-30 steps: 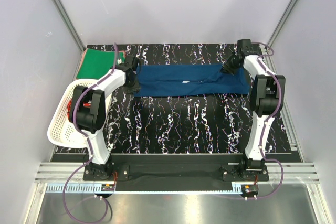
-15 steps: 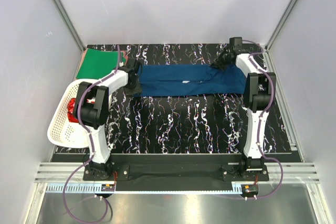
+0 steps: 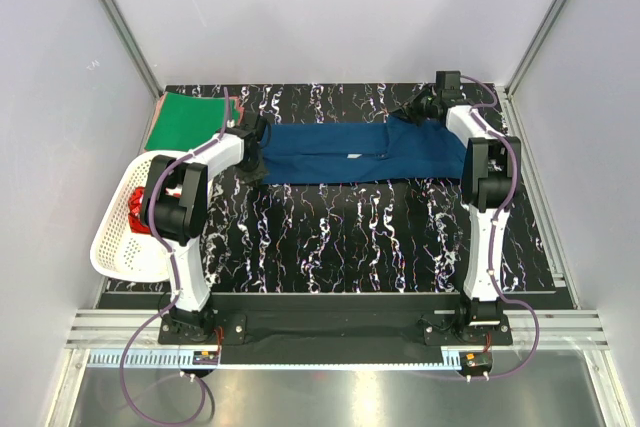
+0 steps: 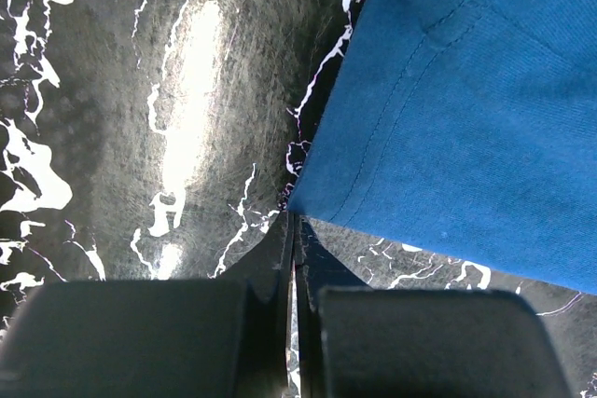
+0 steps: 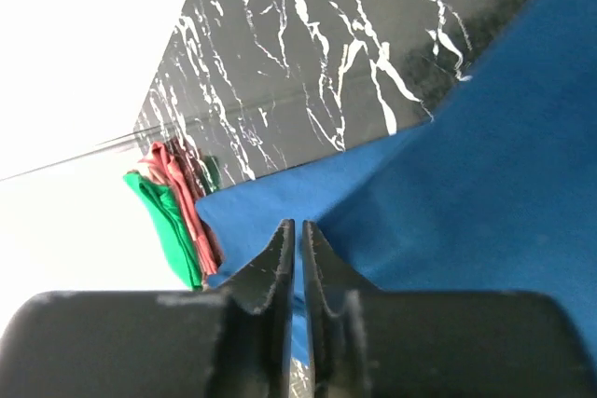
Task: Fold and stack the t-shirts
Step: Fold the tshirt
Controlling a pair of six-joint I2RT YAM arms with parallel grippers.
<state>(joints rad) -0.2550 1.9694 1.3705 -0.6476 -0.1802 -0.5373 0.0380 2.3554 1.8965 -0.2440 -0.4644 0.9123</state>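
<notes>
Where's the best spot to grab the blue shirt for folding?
Pinch the blue shirt by an end corner, coming in low from the outer side. It lies in a long band, so only its hemmed corners give an edge to pinch.

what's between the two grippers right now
The navy t-shirt, spread along the table from the left gripper to the right gripper; the top view shows it.
</notes>
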